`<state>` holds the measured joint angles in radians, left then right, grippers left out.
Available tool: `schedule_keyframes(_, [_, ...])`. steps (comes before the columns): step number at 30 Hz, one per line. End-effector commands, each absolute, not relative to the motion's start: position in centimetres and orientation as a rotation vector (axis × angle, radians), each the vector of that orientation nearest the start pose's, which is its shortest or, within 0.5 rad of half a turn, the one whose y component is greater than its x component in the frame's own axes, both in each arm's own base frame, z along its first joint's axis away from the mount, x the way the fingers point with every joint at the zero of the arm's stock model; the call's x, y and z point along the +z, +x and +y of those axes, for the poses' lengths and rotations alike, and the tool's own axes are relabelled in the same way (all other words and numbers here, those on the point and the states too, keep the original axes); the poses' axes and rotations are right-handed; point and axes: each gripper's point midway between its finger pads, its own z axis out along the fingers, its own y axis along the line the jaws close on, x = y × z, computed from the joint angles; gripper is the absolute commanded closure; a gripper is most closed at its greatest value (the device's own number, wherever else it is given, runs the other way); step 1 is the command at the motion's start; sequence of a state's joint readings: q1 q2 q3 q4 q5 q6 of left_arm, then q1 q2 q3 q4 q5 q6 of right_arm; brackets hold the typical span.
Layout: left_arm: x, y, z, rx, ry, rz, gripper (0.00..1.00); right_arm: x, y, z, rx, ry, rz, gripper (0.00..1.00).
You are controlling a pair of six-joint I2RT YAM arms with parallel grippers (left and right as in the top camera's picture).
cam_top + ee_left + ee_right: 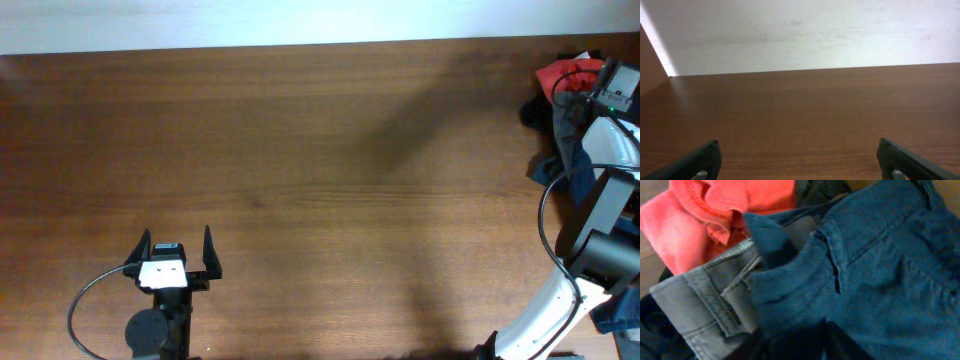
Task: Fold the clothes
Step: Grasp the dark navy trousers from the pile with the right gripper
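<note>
At the far right corner of the brown wooden tabletop lies a messy pile of soft clothes. Up close, the pile shows a soft red garment, a grey garment with a thick stitched band and a dark blue garment with a long seam. The blue one lies partly on top of the grey one, and the red one sits behind them. They are all crumpled.

The right arm reaches over that same corner of the tabletop, and the right gripper is down at the pile. Its fingers do not show well, but it is mostly closed, and I cannot tell if it has hold of any cloth.

Near the front left edge of the tabletop sits the left gripper. Its two black fingers are spread wide apart. It holds nothing, and only wood shows between them.
</note>
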<state>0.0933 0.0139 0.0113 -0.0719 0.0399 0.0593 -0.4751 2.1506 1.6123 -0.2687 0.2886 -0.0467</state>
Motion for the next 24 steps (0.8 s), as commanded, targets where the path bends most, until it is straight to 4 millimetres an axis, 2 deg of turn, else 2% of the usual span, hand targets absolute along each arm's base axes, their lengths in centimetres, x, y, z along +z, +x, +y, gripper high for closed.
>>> schedule_keyframes(1, [15.7, 24.5, 1.8, 0.086, -0.011, 1.649, 0.01, 8.6, 48.3, -31.1, -0.599, 0.679, 2.324, 0.78])
schedule_keyframes(5, [15.7, 24.5, 1.8, 0.086, -0.011, 1.649, 0.01, 10.0, 48.4, -31.1, -0.583, 0.720, 2.278, 0.96])
schedule_keyframes(9, [15.7, 24.5, 1.8, 0.086, -0.011, 1.649, 0.01, 11.9, 48.4, -31.1, -0.565, 0.754, 2.229, 0.96])
schedule_keyframes(14, [15.7, 24.5, 1.8, 0.086, -0.011, 1.649, 0.01, 13.6, 48.7, -29.6, -0.459, 0.711, 2.232, 0.96])
schedule_keyframes(18, [15.7, 24.5, 1.8, 0.086, -0.011, 1.649, 0.01, 14.8, 49.4, -27.4, -0.370, 0.653, 2.239, 0.96])
schedule_keyframes(24, [15.7, 24.5, 1.8, 0.086, -0.011, 1.649, 0.01, 16.7, 50.8, -23.5, -0.330, 0.565, 2.236, 0.96])
